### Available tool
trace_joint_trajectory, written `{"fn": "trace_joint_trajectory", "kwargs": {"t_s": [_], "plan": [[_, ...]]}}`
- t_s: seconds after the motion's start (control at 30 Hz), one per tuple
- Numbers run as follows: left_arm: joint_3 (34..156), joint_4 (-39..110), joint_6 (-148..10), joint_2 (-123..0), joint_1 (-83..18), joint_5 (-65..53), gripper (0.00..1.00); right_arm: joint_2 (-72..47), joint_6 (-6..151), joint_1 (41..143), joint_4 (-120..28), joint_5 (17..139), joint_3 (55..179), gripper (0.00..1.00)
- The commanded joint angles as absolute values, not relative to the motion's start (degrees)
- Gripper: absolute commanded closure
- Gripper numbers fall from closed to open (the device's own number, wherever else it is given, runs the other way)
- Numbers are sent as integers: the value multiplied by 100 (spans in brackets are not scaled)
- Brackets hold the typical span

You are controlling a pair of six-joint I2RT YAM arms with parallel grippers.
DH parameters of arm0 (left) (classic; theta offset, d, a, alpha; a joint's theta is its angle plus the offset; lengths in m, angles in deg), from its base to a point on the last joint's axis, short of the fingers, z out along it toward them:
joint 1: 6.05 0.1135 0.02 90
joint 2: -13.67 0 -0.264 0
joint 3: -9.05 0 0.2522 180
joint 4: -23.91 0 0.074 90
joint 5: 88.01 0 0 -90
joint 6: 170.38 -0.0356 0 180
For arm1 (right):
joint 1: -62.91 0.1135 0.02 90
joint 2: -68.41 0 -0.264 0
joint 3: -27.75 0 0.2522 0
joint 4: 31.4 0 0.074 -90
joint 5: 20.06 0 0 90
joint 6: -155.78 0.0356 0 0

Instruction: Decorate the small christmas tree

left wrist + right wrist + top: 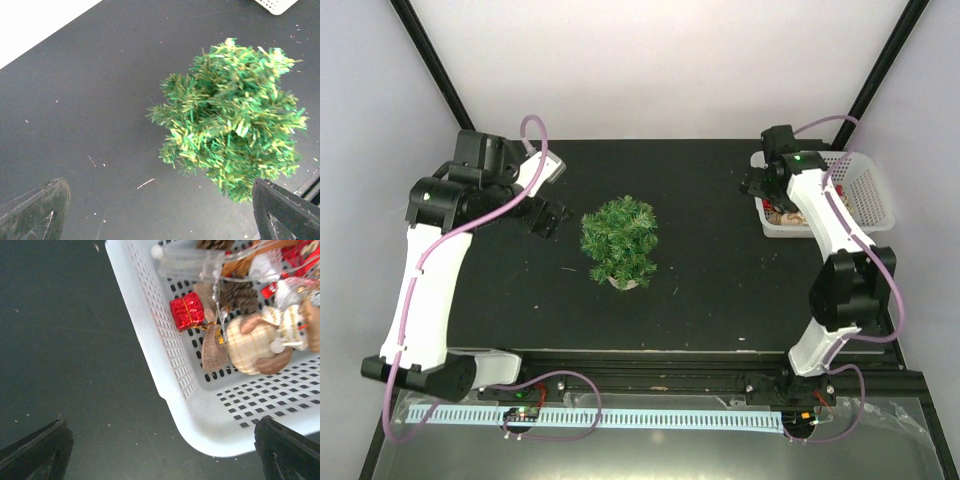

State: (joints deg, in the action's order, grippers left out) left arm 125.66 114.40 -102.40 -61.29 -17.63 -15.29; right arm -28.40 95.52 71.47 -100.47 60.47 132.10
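My left claw and right claw both gape wide, gripping nothing. The small christmas tree stands upright on the bench, bushy green.

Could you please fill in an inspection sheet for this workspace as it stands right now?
Surface: black table, dotted with pale specks.
Job's things: tree upright near the middle, no ornaments seen on it; white basket at the far right corner holds a red gift, a pine cone and more ornaments.
Clutter: nothing seen.
End effectors: left end effector open, beside the tree, apart from it; right end effector open at the basket's edge, holding nothing.
Cables: purple cables loop along both arms, clear of the tree.
Surroundings: white walls, black poles.
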Motion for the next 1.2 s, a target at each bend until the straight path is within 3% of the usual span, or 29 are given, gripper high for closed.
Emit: {"fn": "trace_joint_trajectory", "kwargs": {"t_s": [0.0,0.53,1.17], "plan": [[12251,11428,-10253,-5633,-1727,-1855,1,-3224,9279,6956,-10328,6344,13435,0],[11276,11278,-10005,-5333,-1713,-1637,1,-3275,8907,6783,-9551,6936,12097,4],[10856,10916,-9919,-5215,-1721,-1576,1,-2118,9850,7169,-9119,7686,10635,30]]}}
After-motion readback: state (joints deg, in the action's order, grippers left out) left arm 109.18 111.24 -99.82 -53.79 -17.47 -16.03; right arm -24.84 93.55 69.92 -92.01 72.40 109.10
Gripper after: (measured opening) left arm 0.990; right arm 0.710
